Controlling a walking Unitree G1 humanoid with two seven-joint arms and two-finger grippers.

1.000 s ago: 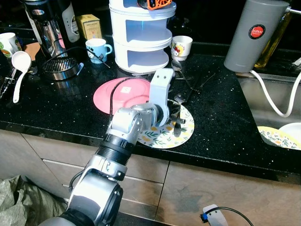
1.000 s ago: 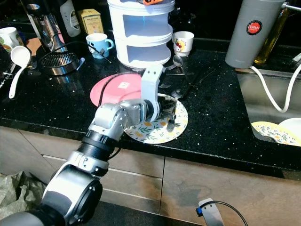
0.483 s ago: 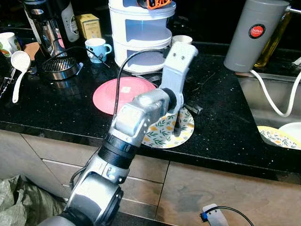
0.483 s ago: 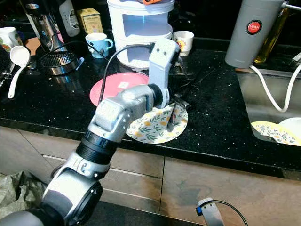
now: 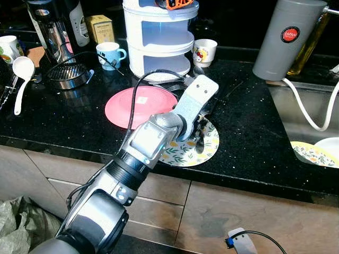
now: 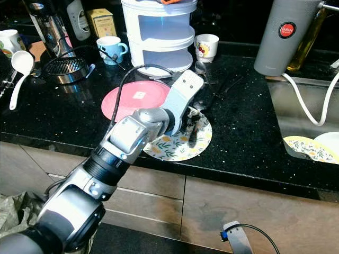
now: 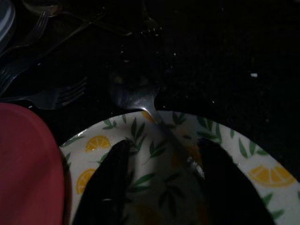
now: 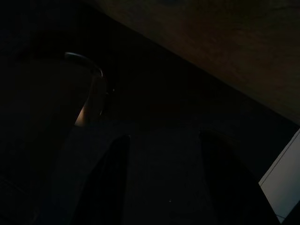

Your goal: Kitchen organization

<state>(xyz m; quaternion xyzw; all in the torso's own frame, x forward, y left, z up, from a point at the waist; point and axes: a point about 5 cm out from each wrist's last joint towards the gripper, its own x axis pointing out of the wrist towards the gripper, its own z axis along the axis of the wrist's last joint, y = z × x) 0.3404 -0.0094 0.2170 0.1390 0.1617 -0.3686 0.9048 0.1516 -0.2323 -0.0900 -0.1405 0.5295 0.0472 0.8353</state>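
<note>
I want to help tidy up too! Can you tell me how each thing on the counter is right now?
Lemon-print plate: flat at the counter's edge.
Pink plate: flat, nothing on it.
Spoon: handle on the lemon-print plate, bowl on the counter.
Blue mug: upright.
Floral cup: upright.
White ladle: lying down.
Left end effector: open over the lemon-print plate, empty.

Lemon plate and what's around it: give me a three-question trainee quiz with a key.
1. True or false: the left gripper hangs over the lemon plate with its fingers apart.
2. Which plate lies beside the lemon plate, on the robot's left?
A. pink plate
B. a blue plate
C. a black plate
3. Fill in: a spoon lies with its bowl on the black ____ and its handle across the lemon plate's rim.

Key: 1 true; 2 A; 3 counter.
</note>
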